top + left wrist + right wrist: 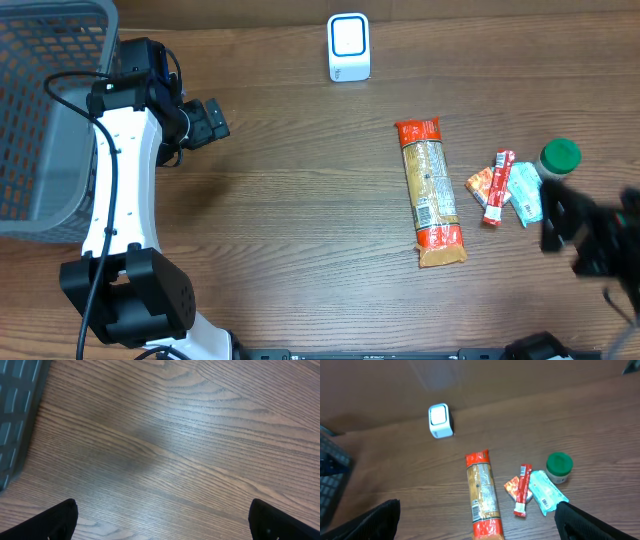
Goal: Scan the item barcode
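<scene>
Several items lie at the right of the table: a long orange-and-red pasta packet (430, 192) (483, 495), a small orange packet (479, 184) (512, 487), a red stick packet (498, 187) (523, 490), a teal packet (525, 193) (547, 492) with a barcode showing, and a green-lidded jar (560, 157) (559, 467). A white scanner (349, 47) (440, 420) stands at the far edge. My right gripper (570, 238) (477, 522) hovers open above and to the right of the items, holding nothing. Far to the left, my left gripper (213, 120) (162, 520) is open over bare wood.
A grey mesh basket (45, 110) (15, 410) fills the far left corner, next to the left arm. Bare wooden tabletop lies between the left gripper and the pasta packet.
</scene>
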